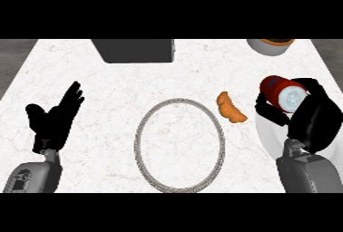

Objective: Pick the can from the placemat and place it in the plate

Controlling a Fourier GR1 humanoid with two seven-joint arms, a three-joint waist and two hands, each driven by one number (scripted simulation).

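Right hand (pixel 309 118) at right of frame has its fingers (pixel 267 105) curled round the red can (pixel 281 92). The can is tilted, pale end facing the camera, and looks held above the pale plate (pixel 268 136) below it, though contact is hard to rule out from this steep angle. Left hand (pixel 55 117) rests at left of frame, fingers straight and spread, holding nothing.

Placemat (pixel 142 131) sits at frame centre on the marble desk (pixel 100 90): clear-looking, beaded rim, well left of the can. A croissant (pixel 230 108) lies between placemat and can, just off the placemat's upper-right rim. A dark box-like object (pixel 137 50) is at top centre and a white bowl (pixel 269 46) at top right, both away from the path.

Handling: the can is rigid and probably light, with smooth round sides that could slip or roll if set down on its side. Best hold is a wrap round the mid-body, as now, thumb opposite the fingers. Lowering it onto the plate keeps it clear of the croissant. The can should go upright before release, or it may roll across the shallow plate.
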